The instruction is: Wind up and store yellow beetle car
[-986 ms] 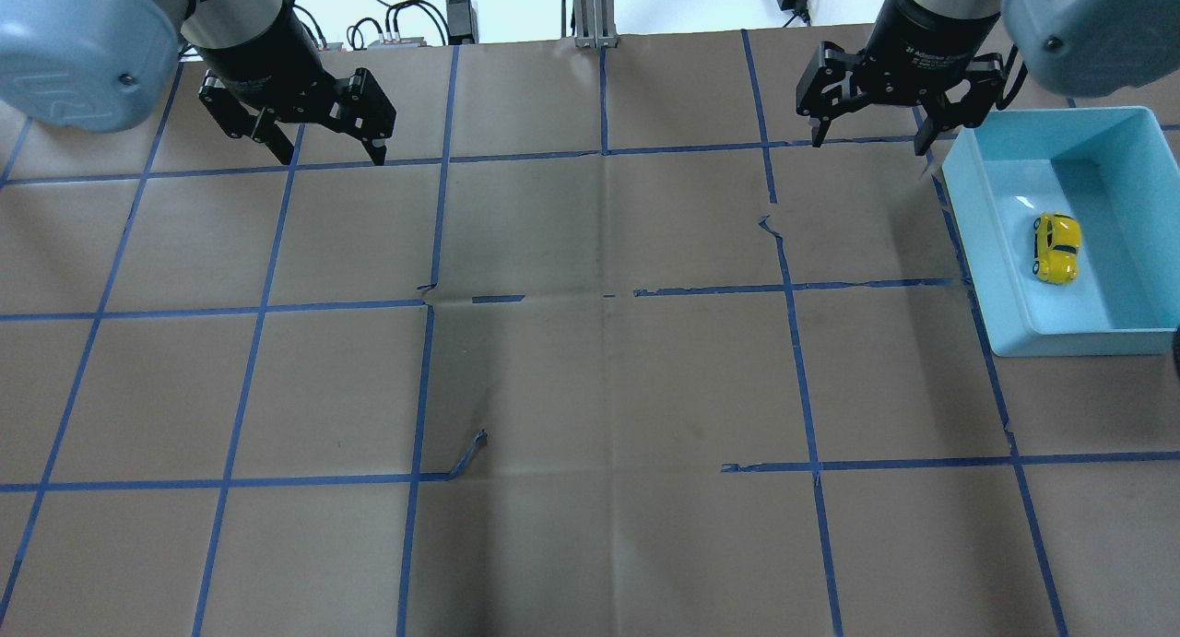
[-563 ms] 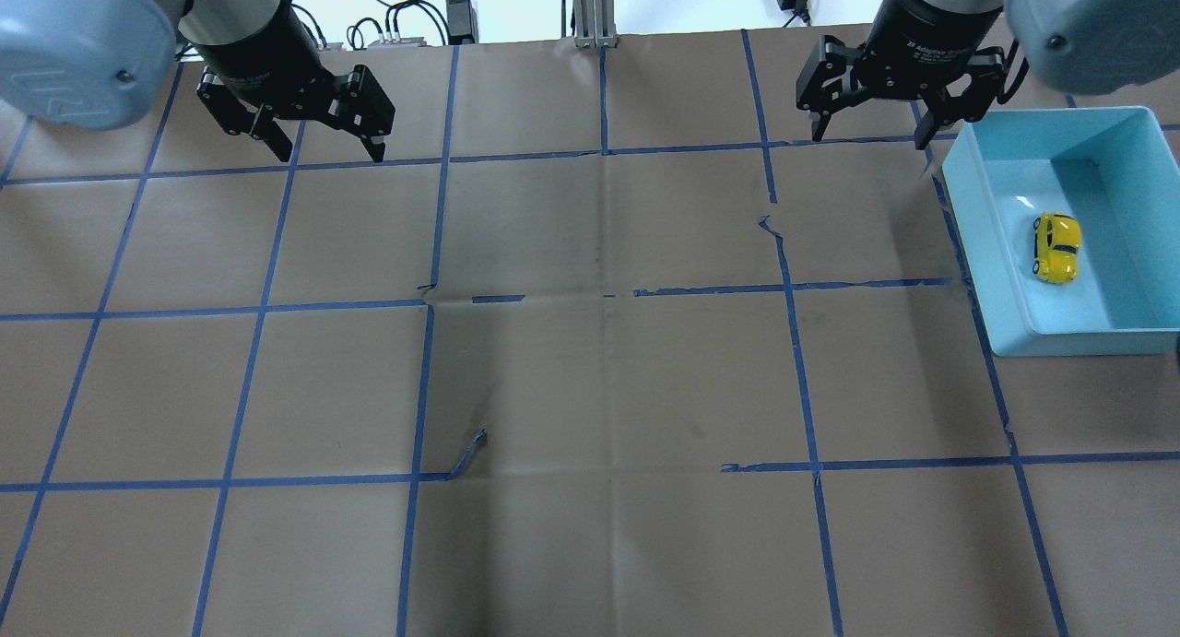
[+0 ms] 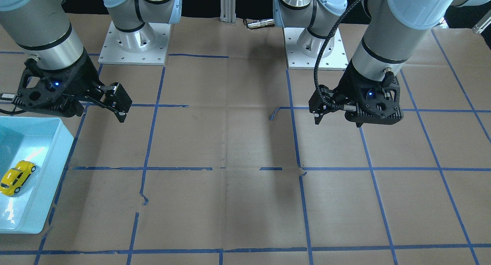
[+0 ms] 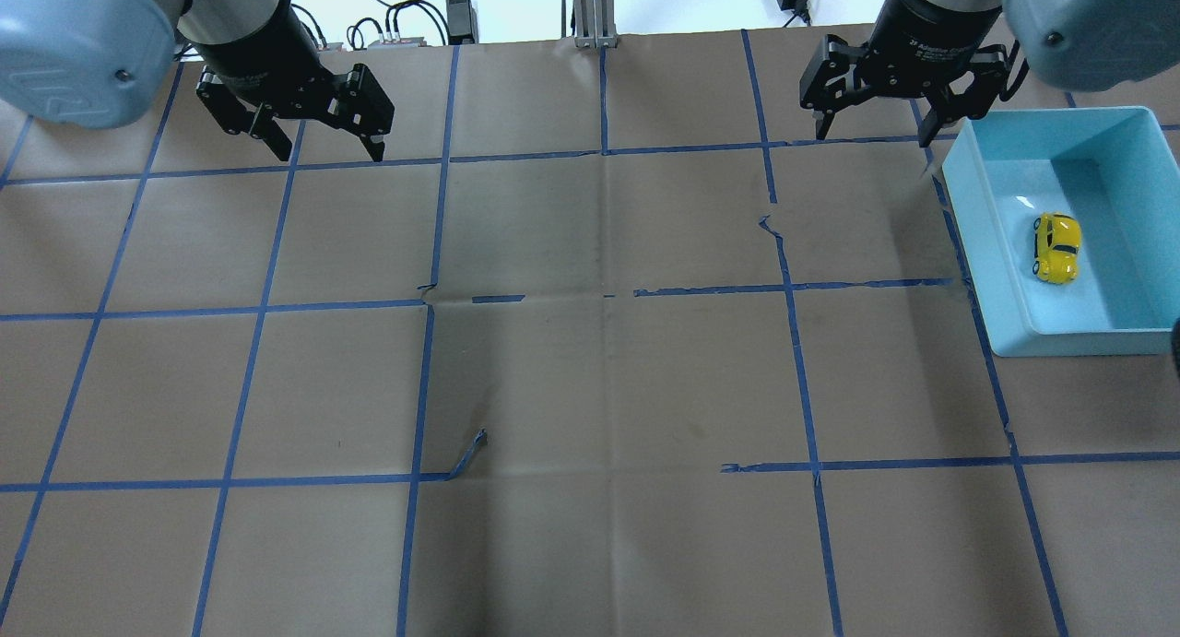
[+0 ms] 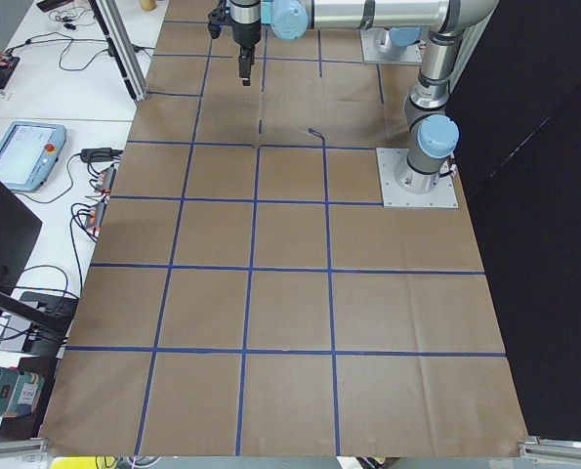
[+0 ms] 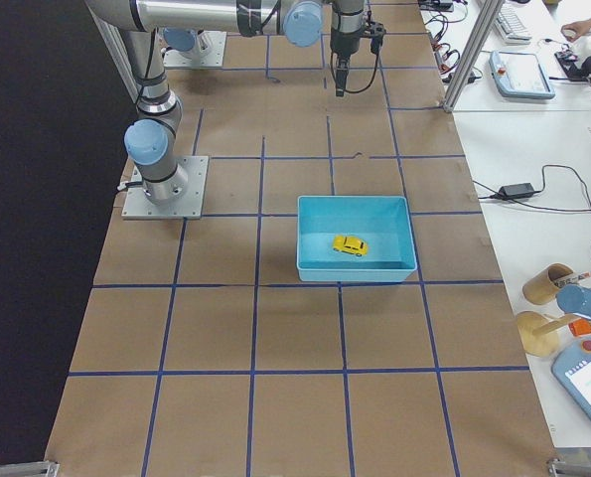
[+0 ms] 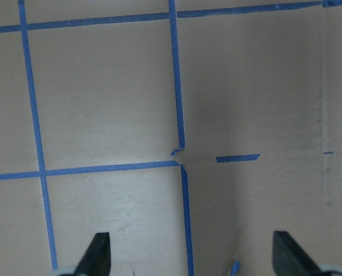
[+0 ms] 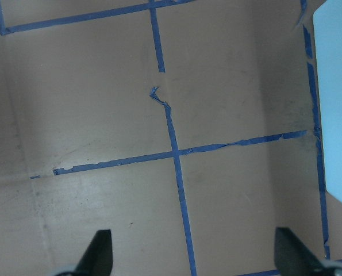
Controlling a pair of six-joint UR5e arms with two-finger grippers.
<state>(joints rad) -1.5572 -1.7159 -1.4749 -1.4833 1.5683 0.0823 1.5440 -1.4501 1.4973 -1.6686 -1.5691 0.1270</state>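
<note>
Our right gripper (image 4: 871,137), fingers (image 4: 820,121) spread empty like the left gripper (image 4: 329,154), has shifted slightly beside the blue bin (image 4: 979,259) holding the yellow beetle car (image 4: 1056,248), which we judge light, slick, best pinched across its flanks.

One camera sits high behind the robot, looking forward and down over the tabletop (image 4: 590,388). Another faces it from across, steeply down, with the arm bases at its top. Two far-off cameras look along the tabletop from either end. Each wrist camera looks down on it from close by. The blue bin (image 4: 982,250) and the yellow beetle car (image 4: 1056,248) in it show in the overhead, front-facing and right-end views.
</note>
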